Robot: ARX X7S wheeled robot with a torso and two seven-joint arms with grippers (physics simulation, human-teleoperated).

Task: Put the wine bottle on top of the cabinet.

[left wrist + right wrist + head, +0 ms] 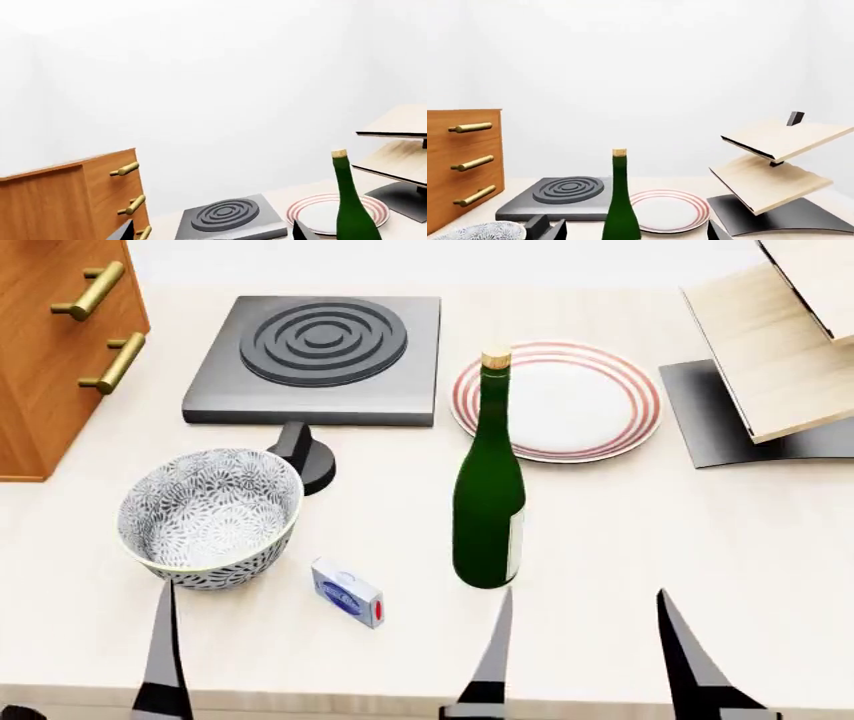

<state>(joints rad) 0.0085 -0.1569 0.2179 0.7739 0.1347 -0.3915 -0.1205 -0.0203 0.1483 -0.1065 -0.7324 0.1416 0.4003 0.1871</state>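
I see the bottle (489, 502) standing up straight on the table (667, 530), just in front of the plate (561, 400) and to the right of the bowl (210, 517). The cabinet (47, 360) is far off at the left edge, beside the stove (318, 358). A small blue box (347, 593) lies near the bowl.

My right gripper (587, 660) is spread wide and holds nothing, with the bottle a little ahead of its left finger. My left gripper (160, 660) is spread wide too and holds nothing.

I think the bottle is heavy, hard and slippery glass, and it could break. It is tall, so it may tip. I would grab the fat green body, not the thin neck.
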